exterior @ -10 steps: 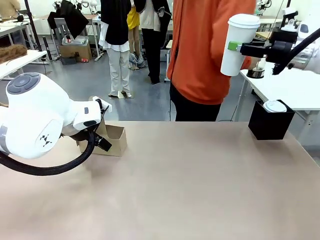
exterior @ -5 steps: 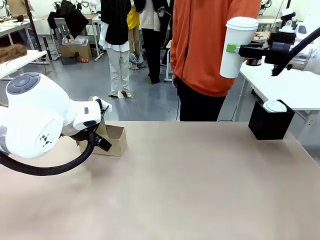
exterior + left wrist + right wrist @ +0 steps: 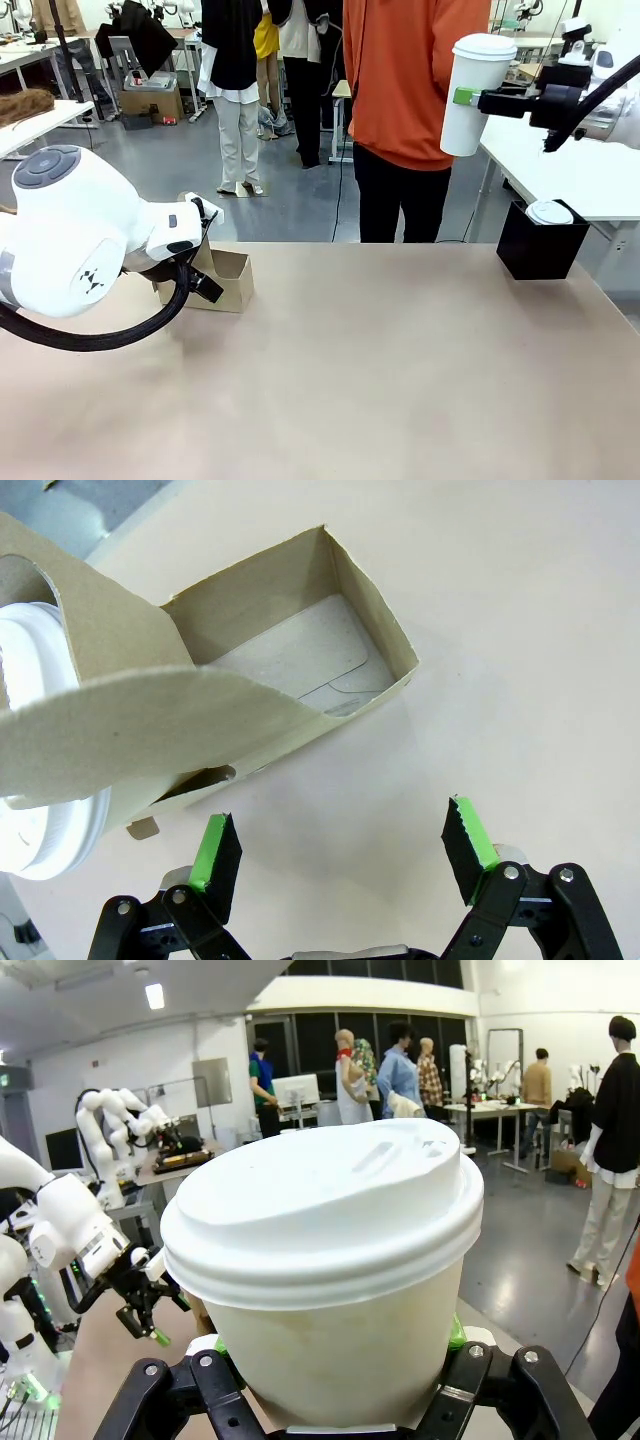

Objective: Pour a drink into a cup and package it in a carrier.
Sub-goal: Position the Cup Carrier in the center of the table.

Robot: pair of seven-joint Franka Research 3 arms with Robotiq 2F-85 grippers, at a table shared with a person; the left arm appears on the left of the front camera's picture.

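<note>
A: Whereabouts of the tall white paper cup (image 3: 470,120) with its white plastic lid (image 3: 487,44)?

B: High at upper right of the front view, upright, well above the tan tabletop (image 3: 400,380). Gripped at mid-height by the right gripper (image 3: 467,97), green pads (image 3: 456,1334) pressed against the cup wall on both sides. Very close in the right wrist view, lid uppermost.

A: Pose of that arm?

B: Reaching in from the right edge, black wrist roughly level, fingers pointing toward picture left.

A: And the small brown cardboard carrier (image 3: 330,630)?

B: On the table at far left, partly hidden in the front view behind the bulky white left arm (image 3: 80,240), bent low over it. Upright handle tab curving across the left wrist view; one open pocket showing its pale floor; a round white plastic lid (image 3: 40,810) at the other end, partly behind the tab.

A: Left gripper (image 3: 340,840)?

B: Spread wide, nothing between the green pads, poised over bare tabletop just beside the carrier's long wall, apart from it.

A: Room for moving?

B: Broad bare tabletop across the middle and near edge. A black box (image 3: 540,255) near the far right corner, with a second small white lid (image 3: 550,212) on top. A person in an orange top (image 3: 415,80) standing at the far edge, just left of the raised cup.
</note>
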